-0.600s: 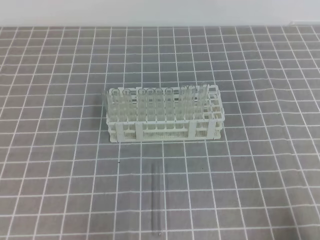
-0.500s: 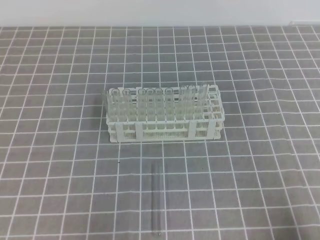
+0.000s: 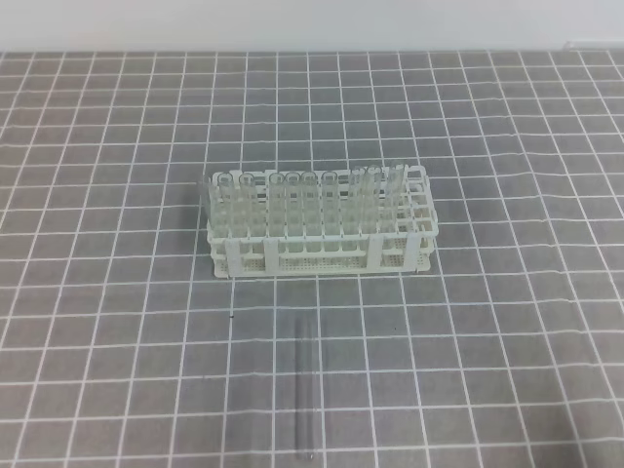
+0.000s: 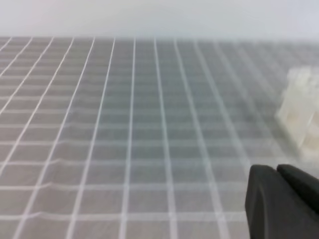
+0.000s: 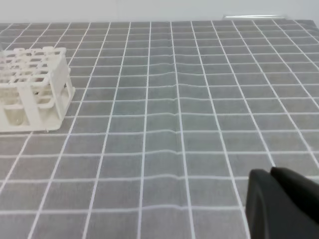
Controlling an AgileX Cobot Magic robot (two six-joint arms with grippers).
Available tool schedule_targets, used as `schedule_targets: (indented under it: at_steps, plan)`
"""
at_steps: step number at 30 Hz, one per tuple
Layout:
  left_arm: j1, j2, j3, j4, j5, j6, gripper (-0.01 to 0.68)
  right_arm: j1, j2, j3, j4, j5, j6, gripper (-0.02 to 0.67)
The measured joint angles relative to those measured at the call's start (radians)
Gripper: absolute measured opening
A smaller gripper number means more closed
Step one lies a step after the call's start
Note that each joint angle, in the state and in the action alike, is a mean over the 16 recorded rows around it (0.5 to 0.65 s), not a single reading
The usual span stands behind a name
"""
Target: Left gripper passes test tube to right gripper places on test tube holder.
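Work surface: a grey mat [image 3: 117, 292] ruled with a white square grid covers the whole table, ending at a pale wall [image 3: 312, 24] along the far edge.

Test tube holder [image 3: 322, 255]: a white two-tier lattice rack standing upright near the middle of the mat, its long side facing the exterior high camera. Clear tubes [image 3: 292, 200] stand upright in its square holes along most of its length; the holes at the right end appear less filled, though the clear glass makes the count uncertain. The rack also shows at the right edge of the left wrist view, blurred [image 4: 301, 112], and at the left edge of the right wrist view [image 5: 32, 89].

Test tube [image 3: 306, 390]: a slim clear tube lying flat on the mat on the near side of the rack, well apart from it, its length running roughly toward and away from the camera. Nothing touches it and nothing lies between it and the rack.

Left gripper [image 4: 276, 172]: seen only in its own wrist view, as black fingers at the lower right corner, pressed together with only a seam between them, holding nothing, above bare mat.

Right gripper [image 5: 271, 174]: likewise at the lower right of its wrist view, fingers together and empty, over bare mat well to the right of the rack.

Neither arm appears in the exterior high view.
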Motion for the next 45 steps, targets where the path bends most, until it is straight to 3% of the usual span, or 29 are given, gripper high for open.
schedule_targets:
  at_steps: [11, 20, 34, 45]
  plan:
    - [0.0, 0.002, 0.001, -0.168, -0.146, -0.145, -0.002, 0.0, 0.0, -0.001, 0.252, -0.257, 0.003, -0.013]
    - [0.0, -0.002, 0.003, -0.172, -0.137, -0.181, -0.002, 0.0, 0.0, -0.002, 0.455, -0.352, 0.002, -0.013]
    - [0.001, 0.079, -0.105, -0.219, -0.018, -0.183, -0.002, 0.0, 0.077, -0.088, 0.502, -0.081, 0.002, -0.013]
    - [0.0, 0.403, -0.388, -0.258, 0.317, -0.076, -0.002, 0.0, 0.381, -0.373, 0.379, 0.258, -0.011, -0.013]
